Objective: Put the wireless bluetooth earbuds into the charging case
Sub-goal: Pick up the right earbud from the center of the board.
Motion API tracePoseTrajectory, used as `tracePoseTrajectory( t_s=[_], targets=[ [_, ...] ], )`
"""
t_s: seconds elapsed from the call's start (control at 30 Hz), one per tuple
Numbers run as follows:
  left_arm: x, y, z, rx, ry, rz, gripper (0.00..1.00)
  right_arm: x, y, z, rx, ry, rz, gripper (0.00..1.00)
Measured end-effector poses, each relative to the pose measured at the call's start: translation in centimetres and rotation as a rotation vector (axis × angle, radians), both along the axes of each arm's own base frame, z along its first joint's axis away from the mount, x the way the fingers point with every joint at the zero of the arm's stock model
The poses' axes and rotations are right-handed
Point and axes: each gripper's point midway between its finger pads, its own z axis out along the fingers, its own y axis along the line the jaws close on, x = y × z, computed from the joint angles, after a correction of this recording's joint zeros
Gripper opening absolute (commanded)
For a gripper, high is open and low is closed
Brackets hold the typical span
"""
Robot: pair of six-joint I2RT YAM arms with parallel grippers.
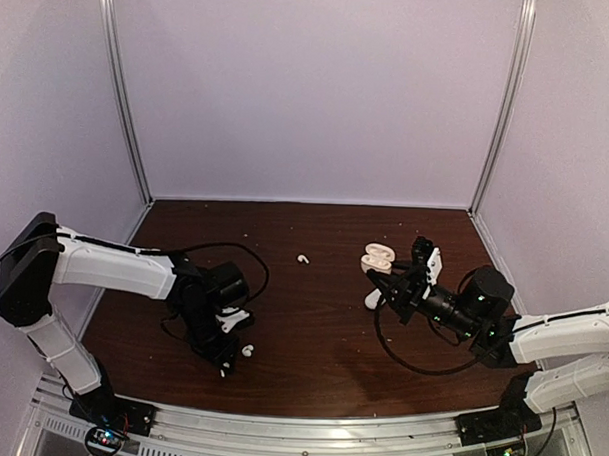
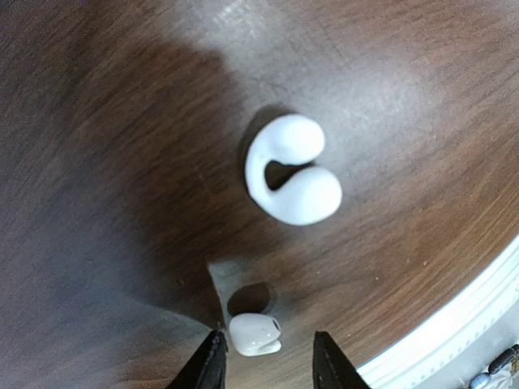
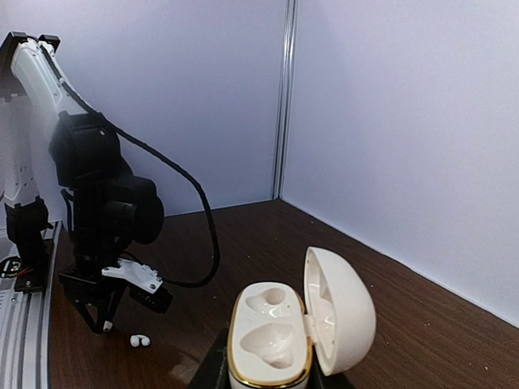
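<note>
A white C-shaped earbud (image 2: 290, 168) lies on the brown table just ahead of my left gripper (image 2: 270, 366); it also shows in the top view (image 1: 246, 350) and the right wrist view (image 3: 139, 341). The left gripper is open, low over the table, with a small white rounded piece (image 2: 255, 334) between its fingertips, near the left one. Another earbud (image 1: 302, 258) lies mid-table. My right gripper (image 3: 276, 379) is shut on the open white charging case (image 3: 272, 336), gold-rimmed, lid (image 3: 345, 312) hinged to the right. Both wells are empty. The case shows in the top view (image 1: 377, 259).
A white object (image 1: 372, 299) lies on the table just below the right gripper; I cannot tell what it is. The table's front rail (image 2: 454, 332) runs close to the left gripper. White walls enclose the table on three sides.
</note>
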Motion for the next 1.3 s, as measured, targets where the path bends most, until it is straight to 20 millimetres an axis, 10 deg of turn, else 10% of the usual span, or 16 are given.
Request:
tracePoseTrajectory(
  t_s=[1.0, 1.17, 1.3],
  targets=[
    [1.3, -0.6, -0.6, 0.051, -0.05, -0.026, 0.17, 0.0, 0.0, -0.1, -0.005, 0.002, -0.001, 0.0],
    [3.5, -1.3, 1.9, 0.002, -0.146, -0.003, 0.15, 0.0, 0.0, -0.1, -0.004, 0.002, -0.001, 0.0],
    [7.5, -3.4, 7.6, -0.12, -0.349, 0.009, 0.14, 0.0, 0.1, 0.0, 0.0, -0.003, 0.004, 0.0]
  ],
)
